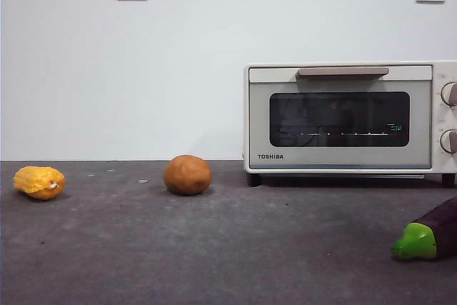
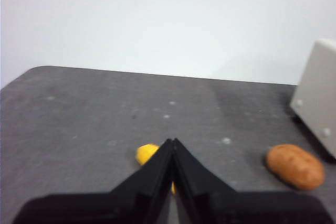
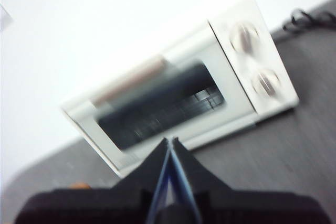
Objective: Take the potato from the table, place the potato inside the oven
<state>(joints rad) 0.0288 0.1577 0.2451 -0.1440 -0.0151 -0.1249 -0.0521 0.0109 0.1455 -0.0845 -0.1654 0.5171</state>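
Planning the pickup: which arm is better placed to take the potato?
Probably left: its camera clearly sees the potato lying on the table; the right tool faces the closed oven.

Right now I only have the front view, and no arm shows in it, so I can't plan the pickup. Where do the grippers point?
Observer: The left gripper is above the table, aimed toward the corn cob, jaws shut and empty.
Operator: Is the potato in its view?
Observer: Yes, the potato lies untouched off to one side, near a corner of the oven.
Operator: And the right gripper?
Observer: The right gripper faces the oven door, jaws shut, holding nothing.
Operator: Anything behind the oven?
Observer: A dark cable lies on the table past its knob end.
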